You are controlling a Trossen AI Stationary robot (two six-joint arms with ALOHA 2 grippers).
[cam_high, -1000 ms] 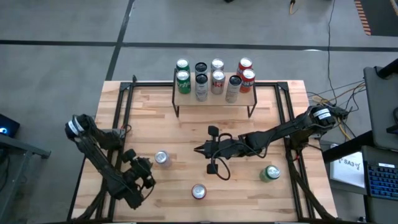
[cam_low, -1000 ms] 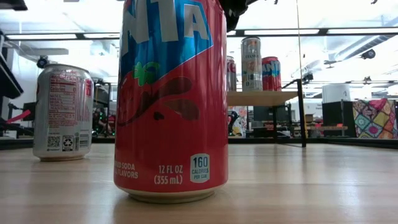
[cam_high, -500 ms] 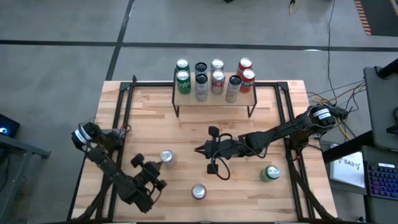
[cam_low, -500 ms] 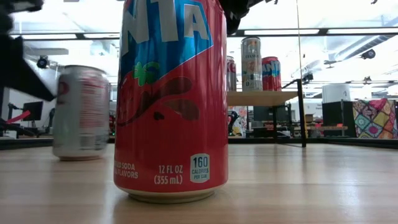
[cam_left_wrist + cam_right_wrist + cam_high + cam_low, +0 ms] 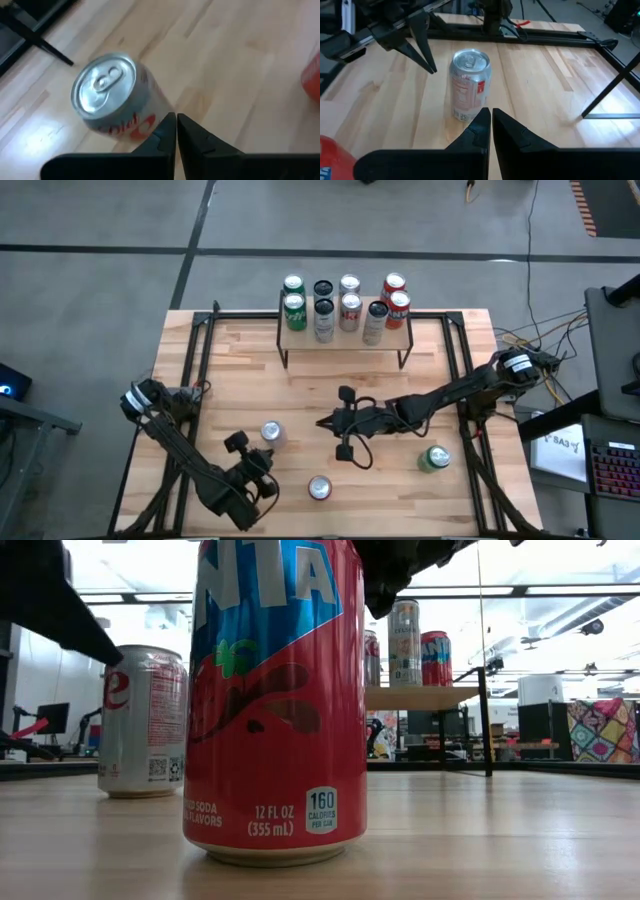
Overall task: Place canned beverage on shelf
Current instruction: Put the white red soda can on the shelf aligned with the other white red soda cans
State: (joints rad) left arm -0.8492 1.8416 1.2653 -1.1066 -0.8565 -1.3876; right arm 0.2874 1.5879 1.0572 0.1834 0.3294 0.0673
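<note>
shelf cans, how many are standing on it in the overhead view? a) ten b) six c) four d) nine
d) The high view shows nine cans on the shelf, in rows of four and five, while three more cans stand loose on the table: a silver can, a red can and a green can.

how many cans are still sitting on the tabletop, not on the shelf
3: a silver can beside the left gripper, a red can at the front edge, and a green can front right. None look hidden from above.
</note>
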